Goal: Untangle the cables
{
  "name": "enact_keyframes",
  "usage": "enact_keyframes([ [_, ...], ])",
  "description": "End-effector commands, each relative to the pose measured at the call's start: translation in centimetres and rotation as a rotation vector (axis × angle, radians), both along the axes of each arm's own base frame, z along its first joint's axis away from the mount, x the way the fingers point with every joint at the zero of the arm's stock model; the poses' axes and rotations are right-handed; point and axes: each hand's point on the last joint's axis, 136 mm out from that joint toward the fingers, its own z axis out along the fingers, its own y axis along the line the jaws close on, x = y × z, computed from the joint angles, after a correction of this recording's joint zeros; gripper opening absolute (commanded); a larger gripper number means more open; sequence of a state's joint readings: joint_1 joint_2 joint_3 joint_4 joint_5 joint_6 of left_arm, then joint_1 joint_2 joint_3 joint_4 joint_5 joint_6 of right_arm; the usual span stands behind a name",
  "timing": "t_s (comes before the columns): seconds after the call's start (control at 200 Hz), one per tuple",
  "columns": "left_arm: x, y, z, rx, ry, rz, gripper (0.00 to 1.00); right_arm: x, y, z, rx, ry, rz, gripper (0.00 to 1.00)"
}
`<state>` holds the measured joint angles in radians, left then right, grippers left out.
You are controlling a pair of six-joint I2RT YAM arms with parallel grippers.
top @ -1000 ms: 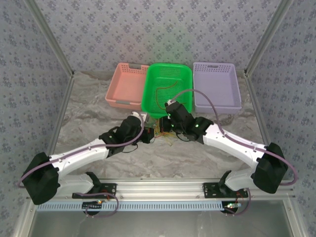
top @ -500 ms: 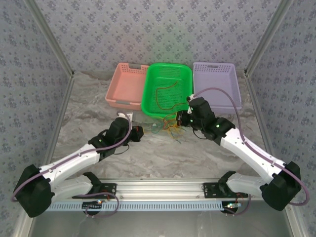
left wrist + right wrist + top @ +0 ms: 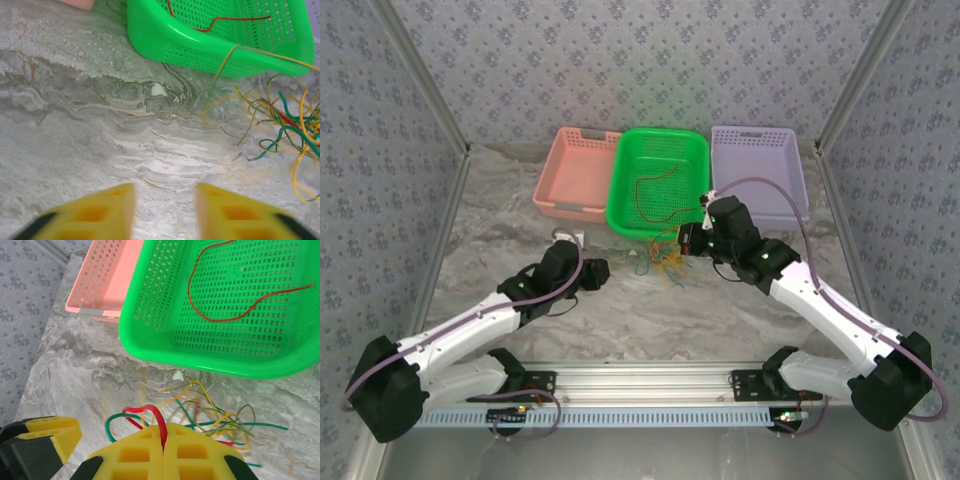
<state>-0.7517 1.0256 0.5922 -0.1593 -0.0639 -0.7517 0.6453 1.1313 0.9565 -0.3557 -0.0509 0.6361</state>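
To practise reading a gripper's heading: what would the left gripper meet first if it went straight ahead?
The left gripper would probably meet bare table first, then the green basket; depth is unclear.

Lighting: bright, even, diffuse; shadows faint. Left wrist view: near yellow plastic fingers (image 3: 95,215) blurred. Green plastic basket (image 3: 165,37): mild rim sheen.

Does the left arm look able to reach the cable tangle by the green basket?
Probably yes: the left hand is open and bare table lies between it and the cable tangle; the right hand pinches a red cable there.
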Motion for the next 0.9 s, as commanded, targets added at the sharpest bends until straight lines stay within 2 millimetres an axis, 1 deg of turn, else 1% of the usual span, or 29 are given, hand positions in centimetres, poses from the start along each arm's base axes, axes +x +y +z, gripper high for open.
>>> enact_keyframes([
  [0.0, -0.2, -1.2, 3.9, -0.1, -0.024, -0.026, 0.5, -0.4, 1.6, -1.3, -0.021, -0.006, 0.077, 0.0],
  [0.065, -0.5, -1.9, 5.9, -0.152, -0.026, -0.035, 0.51, -0.4, 2.2, -1.6, -0.015, -0.015, 0.088, 0.0],
  [0.135, -0.9, -3.0, 7.6, -0.214, -0.01, -0.046, 0.51, -0.4, 2.8, -1.9, -0.011, -0.017, 0.096, 0.0],
  [0.19, -1.1, -4.0, 8.4, -0.246, 0.007, -0.053, 0.53, -0.4, 3.3, -2.1, -0.012, -0.015, 0.108, 0.0],
  [0.235, -1.2, -4.7, 8.5, -0.252, 0.033, -0.051, 0.56, -0.4, 3.8, -2.2, -0.013, -0.017, 0.118, 0.0],
  [0.34, -1.0, -6.5, 8.0, -0.266, 0.095, -0.036, 0.55, -0.5, 4.9, -2.5, -0.019, -0.016, 0.136, 0.0],
  [0.415, -0.7, -7.9, 7.7, -0.274, 0.108, -0.039, 0.52, -0.7, 5.5, -2.9, -0.018, -0.01, 0.145, 0.0],
  [0.465, -0.4, -8.4, 7.1, -0.262, 0.123, -0.028, 0.5, -0.9, 5.9, -3.0, -0.013, -0.009, 0.155, 0.0],
  [0.525, -0.1, -8.4, 6.0, -0.244, 0.147, -0.001, 0.47, -1.0, 6.3, -3.1, -0.008, -0.01, 0.161, 0.0],
  [0.605, 0.1, -8.8, 5.3, -0.246, 0.151, -0.007, 0.46, -1.2, 6.5, -3.4, -0.011, -0.007, 0.168, 0.0],
  [0.73, 0.1, -8.4, 4.0, -0.221, 0.17, 0.017, 0.45, -1.4, 6.7, -3.5, -0.002, -0.004, 0.172, 0.0],
  [0.894, 0.3, -8.2, 3.2, -0.216, 0.178, 0.039, 0.46, -1.7, 7.2, -4.2, -0.001, 0.0, 0.187, 0.0],
])
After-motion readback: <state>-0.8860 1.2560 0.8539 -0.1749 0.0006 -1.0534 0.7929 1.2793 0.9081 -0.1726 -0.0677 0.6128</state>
